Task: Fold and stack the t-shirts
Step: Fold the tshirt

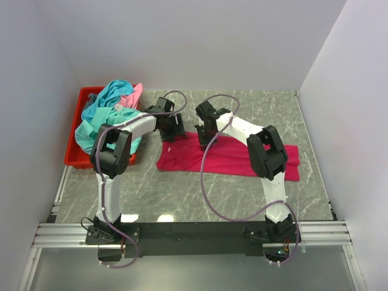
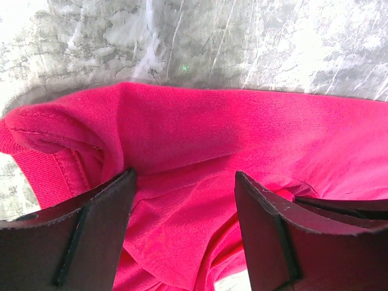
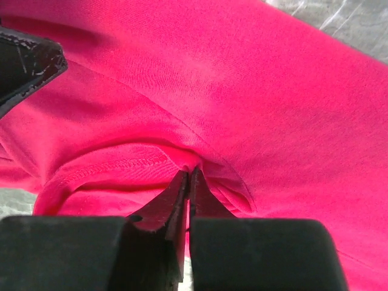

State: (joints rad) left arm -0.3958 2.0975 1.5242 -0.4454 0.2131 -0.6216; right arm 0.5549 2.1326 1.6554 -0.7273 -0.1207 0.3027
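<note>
A magenta-red t-shirt lies spread across the middle of the table, its cloth filling both wrist views. In the middle of the shirt's left half my right gripper is shut on a pinched fold of the shirt, its place in the top view. My left gripper stands open over the shirt's far left corner, cloth lying between its fingers, seen from above. Teal and light pink t-shirts are heaped in the red bin.
The red plastic bin sits at the left by the wall. White walls close in the marbled grey table on three sides. A black rail runs along the near edge by the arm bases.
</note>
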